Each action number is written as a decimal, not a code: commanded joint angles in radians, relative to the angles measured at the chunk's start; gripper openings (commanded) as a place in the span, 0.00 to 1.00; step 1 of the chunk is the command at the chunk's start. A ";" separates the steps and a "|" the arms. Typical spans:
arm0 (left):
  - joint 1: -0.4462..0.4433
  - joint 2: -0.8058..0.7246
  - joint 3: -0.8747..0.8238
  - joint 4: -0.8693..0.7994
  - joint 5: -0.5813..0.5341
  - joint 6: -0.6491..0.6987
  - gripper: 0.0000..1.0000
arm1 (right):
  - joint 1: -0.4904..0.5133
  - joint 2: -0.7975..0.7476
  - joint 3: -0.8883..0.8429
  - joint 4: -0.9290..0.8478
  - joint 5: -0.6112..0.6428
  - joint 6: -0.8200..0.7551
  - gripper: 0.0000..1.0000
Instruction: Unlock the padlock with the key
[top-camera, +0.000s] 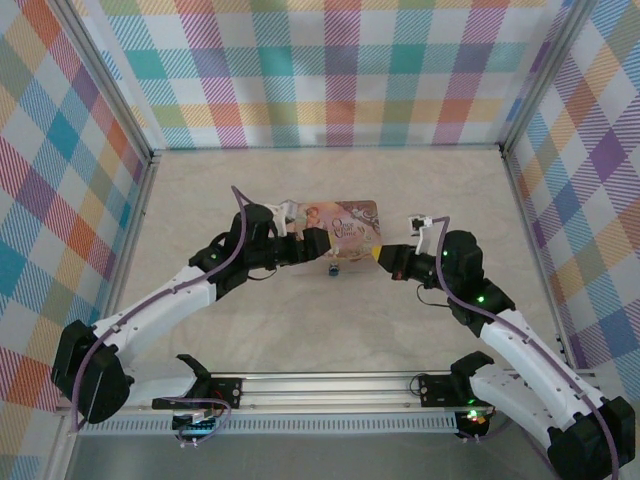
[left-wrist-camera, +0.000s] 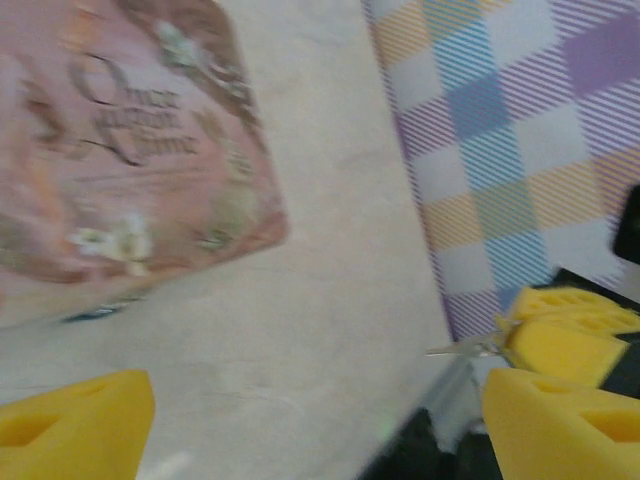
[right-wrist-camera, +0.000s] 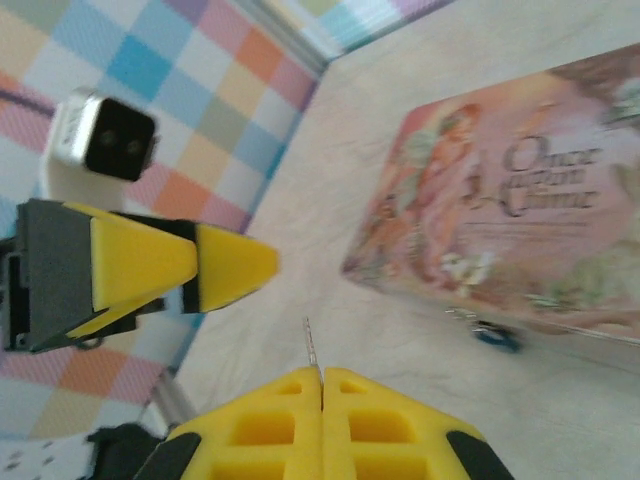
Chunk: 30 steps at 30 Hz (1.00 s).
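My right gripper (right-wrist-camera: 322, 376) is shut on the key (right-wrist-camera: 314, 348), whose thin grey blade sticks out past the yellow fingertips. The left wrist view shows that blade (left-wrist-camera: 466, 347) pointing left. My left gripper (left-wrist-camera: 320, 430) stands open above bare table with nothing between its fingers, a short way left of the right gripper (top-camera: 384, 255) in the top view. A tiny blue thing with a metal glint (right-wrist-camera: 497, 337), apparently the padlock, hangs at the near edge of the pink tin. From above it (top-camera: 333, 268) sits just below the left gripper (top-camera: 318, 248).
The pink picture-printed tin (top-camera: 345, 222) lies flat just beyond both grippers, mid-table. Plaid walls (top-camera: 330, 70) close in the back and sides, with metal posts at the corners. A rail (top-camera: 330, 385) runs across the near edge between the arm bases.
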 joint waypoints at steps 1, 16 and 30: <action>0.048 0.028 0.011 -0.115 -0.215 0.058 0.90 | 0.003 0.011 0.074 -0.139 0.224 -0.069 0.00; 0.265 0.535 0.329 0.018 -0.143 0.122 0.93 | 0.001 0.121 0.115 -0.241 0.459 -0.139 0.00; 0.252 0.820 0.620 0.008 0.172 0.148 0.87 | -0.013 0.115 0.111 -0.269 0.472 -0.168 0.00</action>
